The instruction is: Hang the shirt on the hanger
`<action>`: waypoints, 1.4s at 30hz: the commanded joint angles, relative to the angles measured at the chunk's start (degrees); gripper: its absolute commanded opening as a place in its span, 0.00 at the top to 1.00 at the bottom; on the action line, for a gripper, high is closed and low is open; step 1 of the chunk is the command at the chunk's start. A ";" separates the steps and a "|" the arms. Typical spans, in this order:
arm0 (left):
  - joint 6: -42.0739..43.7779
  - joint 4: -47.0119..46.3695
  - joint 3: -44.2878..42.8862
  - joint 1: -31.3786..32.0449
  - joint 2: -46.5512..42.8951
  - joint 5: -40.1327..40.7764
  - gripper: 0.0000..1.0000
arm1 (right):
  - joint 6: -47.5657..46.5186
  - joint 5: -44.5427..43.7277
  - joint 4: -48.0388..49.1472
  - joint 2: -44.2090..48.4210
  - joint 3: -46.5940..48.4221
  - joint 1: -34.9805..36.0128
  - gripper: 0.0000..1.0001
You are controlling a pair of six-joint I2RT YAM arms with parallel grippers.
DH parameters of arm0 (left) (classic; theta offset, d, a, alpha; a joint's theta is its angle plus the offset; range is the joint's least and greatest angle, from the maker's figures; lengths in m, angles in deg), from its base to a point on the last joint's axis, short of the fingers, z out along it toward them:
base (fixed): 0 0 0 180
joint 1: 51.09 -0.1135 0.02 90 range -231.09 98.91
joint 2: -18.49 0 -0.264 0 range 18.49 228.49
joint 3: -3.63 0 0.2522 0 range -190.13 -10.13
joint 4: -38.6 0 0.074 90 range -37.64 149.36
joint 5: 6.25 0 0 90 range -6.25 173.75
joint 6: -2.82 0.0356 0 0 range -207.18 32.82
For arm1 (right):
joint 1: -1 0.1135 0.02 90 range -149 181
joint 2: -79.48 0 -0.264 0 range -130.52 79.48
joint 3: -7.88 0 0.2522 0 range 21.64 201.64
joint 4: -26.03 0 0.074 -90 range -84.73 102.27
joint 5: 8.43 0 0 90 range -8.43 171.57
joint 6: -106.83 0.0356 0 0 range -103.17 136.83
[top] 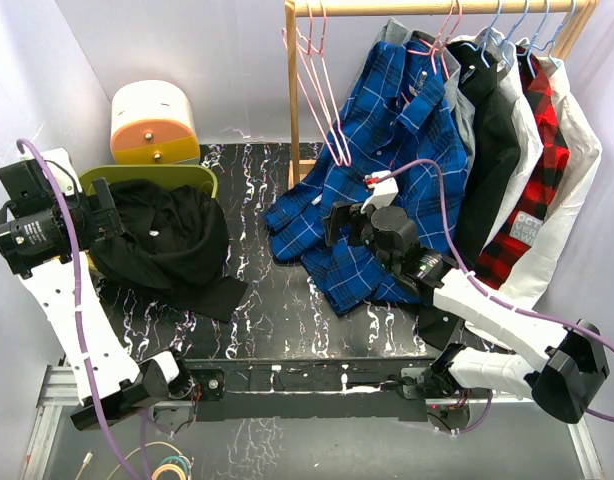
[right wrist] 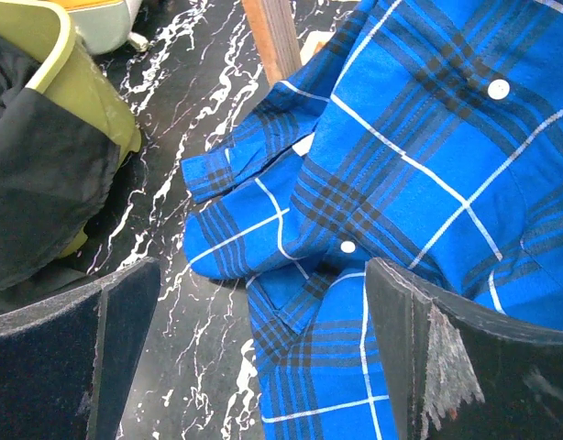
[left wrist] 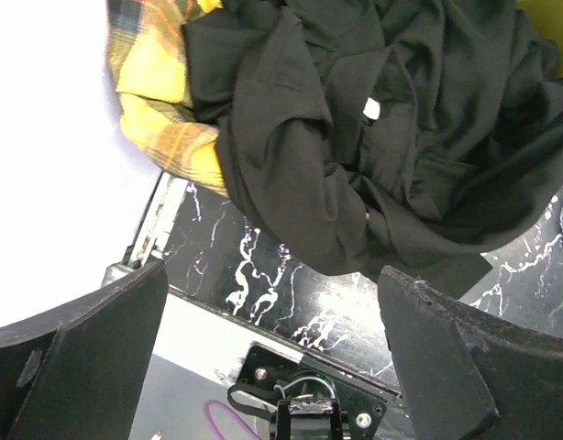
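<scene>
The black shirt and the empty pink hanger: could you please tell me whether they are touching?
Apart. The top view shows the black shirt heaped at left and the pink hanger hanging on the rail.

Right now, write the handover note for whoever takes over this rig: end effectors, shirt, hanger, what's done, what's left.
Open and empty: the left end effector, poised by the black shirt, and the right end effector, above the blue plaid shirt.
The black shirt lies bunched in the yellow-green bin, over a yellow plaid shirt.
The pink hanger hangs bare on the wooden rail.
Done: nothing yet.
Left: grasp the black shirt, fetch the pink hanger, and work the shirt onto it.
</scene>
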 commanded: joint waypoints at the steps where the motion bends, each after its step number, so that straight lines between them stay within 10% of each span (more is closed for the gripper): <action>1: -2.08 1.81 -4.62 -0.22 -0.31 6.36 0.04 | -1.58 3.34 5.07 -0.10 0.90 0.15 0.02; 6: -1.67 2.93 -10.86 -0.26 1.25 4.05 0.38 | -2.37 5.16 6.10 -0.13 0.86 0.16 0.02; 9: 2.73 7.77 -16.48 -0.28 4.62 -4.64 0.10 | -2.07 6.10 6.31 -0.39 1.31 0.19 0.02; 13: 7.84 7.90 -16.06 -0.34 6.00 -8.18 0.04 | -2.23 7.02 7.02 -0.89 1.55 0.20 0.02; 23: 6.99 5.95 -14.65 -0.42 18.98 2.71 0.03 | -2.79 7.71 8.46 0.66 -0.30 0.23 0.02; 34: 7.23 -2.93 -1.26 -0.35 27.07 -8.08 0.24 | -1.87 10.26 8.68 -0.96 0.87 0.20 0.01; 42: 8.20 -9.95 8.09 -0.42 28.44 -3.83 0.20 | -0.70 11.90 8.28 -1.70 2.11 0.22 0.02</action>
